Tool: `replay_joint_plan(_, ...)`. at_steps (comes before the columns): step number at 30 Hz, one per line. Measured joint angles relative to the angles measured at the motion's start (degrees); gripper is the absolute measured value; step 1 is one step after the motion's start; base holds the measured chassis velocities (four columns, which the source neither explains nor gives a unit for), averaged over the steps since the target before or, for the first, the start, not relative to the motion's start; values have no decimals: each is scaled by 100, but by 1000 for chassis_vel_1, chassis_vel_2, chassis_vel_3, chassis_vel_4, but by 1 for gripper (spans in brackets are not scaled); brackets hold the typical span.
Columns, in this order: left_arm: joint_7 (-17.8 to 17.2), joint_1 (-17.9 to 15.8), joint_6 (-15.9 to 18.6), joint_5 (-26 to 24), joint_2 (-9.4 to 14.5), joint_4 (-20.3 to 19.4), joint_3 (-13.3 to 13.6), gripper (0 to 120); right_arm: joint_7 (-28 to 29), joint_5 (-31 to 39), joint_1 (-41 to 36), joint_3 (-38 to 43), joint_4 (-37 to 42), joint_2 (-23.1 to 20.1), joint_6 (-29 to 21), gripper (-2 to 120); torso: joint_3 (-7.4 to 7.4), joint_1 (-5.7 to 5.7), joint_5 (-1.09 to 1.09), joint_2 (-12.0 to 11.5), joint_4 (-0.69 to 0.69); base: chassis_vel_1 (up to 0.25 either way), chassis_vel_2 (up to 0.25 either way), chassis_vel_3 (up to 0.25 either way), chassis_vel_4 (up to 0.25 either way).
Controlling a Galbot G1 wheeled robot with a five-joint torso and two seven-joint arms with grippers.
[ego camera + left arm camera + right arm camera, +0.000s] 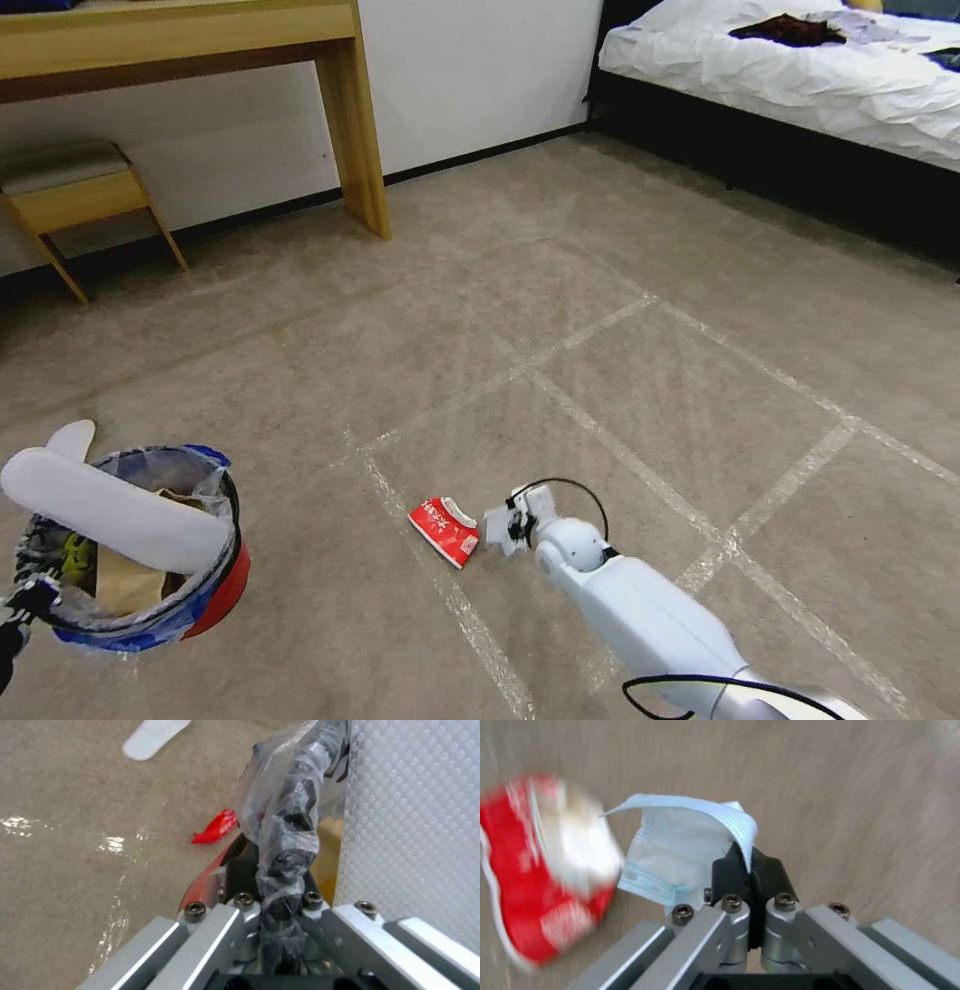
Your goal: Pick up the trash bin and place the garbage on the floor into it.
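The right gripper pinches a corner of a light-blue face mask, its black jaws closed together on the fabric, low over the floor and just beside a red-and-white wrapper. The wrapper lies on a tape line of the beige carpet, between the mask and the trash bin. Left of the wrapper, the left gripper holds the red bin by its rim, jaws clamped on the rim and its clear plastic liner. A white slipper lies across the bin's mouth over brown paper; a second slipper rests on the carpet just beyond the bin.

The grip takes in only a narrow fold of mask, so the thin cloth could slip free on the way to the bin. The slipper bridging the opening leaves little room, and a drop onto it could slide the mask back to the carpet. The trailing mask could also brush the wrapper aside.

White lettering on the wrapper is too small to read, and the bin's rim print is hidden by the liner.
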Motion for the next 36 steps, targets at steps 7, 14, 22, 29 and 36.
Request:
replay_joint_plan(7,16,-67,-2,-259,55,-33,79,0,121,190,51,212,540,-218,191,0,0,0,1,0,0,0,0,0,0)
replay_joint_plan(14,148,-175,-10,-396,201,-22,292,0,169,269,101,309,1153,-511,918,0,0,0,0,0,0,0,0,0,0)
replay_joint_plan(22,340,-224,35,-980,530,50,442,0,-151,680,325,133,1894,-602,1866,0,0,0,0,0,1,0,0,0,0)
replay_joint_plan(29,370,-282,134,-1131,809,170,669,0,-415,1066,530,17,2432,-717,2269,0,1,0,0,0,1,0,0,0,0)
replay_joint_plan(36,430,-395,192,-1105,1079,372,1023,0,-593,1283,605,-30,2844,-949,2579,0,-1,0,-1,0,0,0,0,0,0)
